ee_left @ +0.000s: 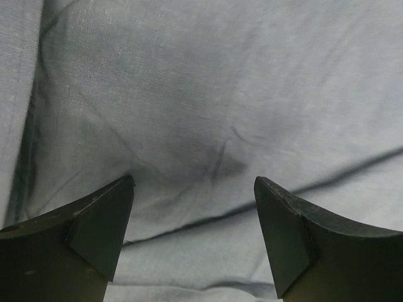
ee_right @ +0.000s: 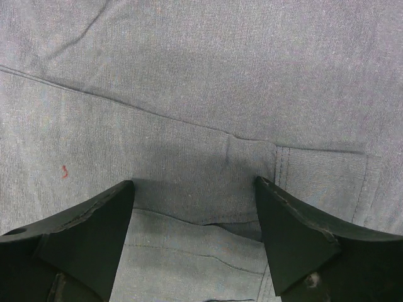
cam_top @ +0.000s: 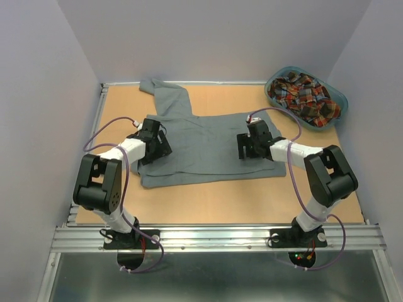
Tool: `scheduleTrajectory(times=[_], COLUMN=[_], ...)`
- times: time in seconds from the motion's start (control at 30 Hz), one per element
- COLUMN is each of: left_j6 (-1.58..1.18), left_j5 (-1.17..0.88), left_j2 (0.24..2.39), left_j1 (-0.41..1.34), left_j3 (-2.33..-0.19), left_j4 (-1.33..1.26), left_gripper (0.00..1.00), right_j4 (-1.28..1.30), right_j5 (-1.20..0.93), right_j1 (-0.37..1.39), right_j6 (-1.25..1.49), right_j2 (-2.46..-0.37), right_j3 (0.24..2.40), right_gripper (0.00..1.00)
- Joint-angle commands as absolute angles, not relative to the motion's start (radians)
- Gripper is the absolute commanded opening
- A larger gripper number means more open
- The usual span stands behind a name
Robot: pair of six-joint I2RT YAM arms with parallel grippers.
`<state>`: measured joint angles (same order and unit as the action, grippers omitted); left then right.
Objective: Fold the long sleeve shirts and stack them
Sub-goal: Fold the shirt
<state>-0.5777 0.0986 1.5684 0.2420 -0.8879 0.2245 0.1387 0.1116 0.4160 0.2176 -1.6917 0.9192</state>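
The grey shirt (cam_top: 204,148) lies spread on the table, one sleeve reaching to the far left corner. My left gripper (cam_top: 157,151) is open, low over the shirt's left side; its wrist view shows creased grey cloth (ee_left: 208,113) between the spread fingers (ee_left: 104,229). My right gripper (cam_top: 247,150) is open, low over the shirt's right side; its wrist view shows grey cloth (ee_right: 189,94) with seams and a stitched pocket edge between its fingers (ee_right: 293,236). The plaid shirt (cam_top: 303,97) lies bunched in the teal basket (cam_top: 340,99).
The basket sits at the far right corner of the wooden table (cam_top: 252,201). Grey walls close the left, far and right sides. A metal rail (cam_top: 214,236) runs along the near edge.
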Motion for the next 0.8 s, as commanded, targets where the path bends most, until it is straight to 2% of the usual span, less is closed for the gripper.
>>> scheduleTrajectory(times=[0.0,0.17,0.27,0.37,0.53,0.63,0.77], left_j6=[-0.517,-0.522,-0.531,-0.546,-0.580,-0.577,-0.575], left_j5=[0.134,0.087,0.058,0.060,0.100,0.114,0.098], left_j2=[1.628,1.562,1.456,1.343,1.174,1.181,1.307], left_j1=[0.245,0.245,0.244,0.244,0.244,0.245,0.245], left_j3=[-0.914,-0.801,-0.726,-0.680,-0.724,-0.804,-0.892], left_j4=[0.337,0.348,0.363,0.406,0.454,0.446,0.356], left_gripper=[0.89,0.89,0.89,0.89,0.90,0.90,0.90], right_j4=[0.245,0.425,0.472,0.572,0.560,0.540,0.448], right_j5=[0.085,0.042,-0.115,-0.103,-0.052,-0.005,-0.028], right_j1=[0.417,0.417,0.419,0.420,0.422,0.422,0.422], right_j6=[0.226,0.276,0.299,0.296,0.295,0.240,0.196], right_j2=[-1.724,-1.720,-1.680,-1.652,-1.493,-1.460,-1.557], right_j3=[0.899,0.913,0.893,0.896,0.934,1.017,1.116], right_gripper=[0.82,0.82,0.82,0.82,0.82,0.82,0.84])
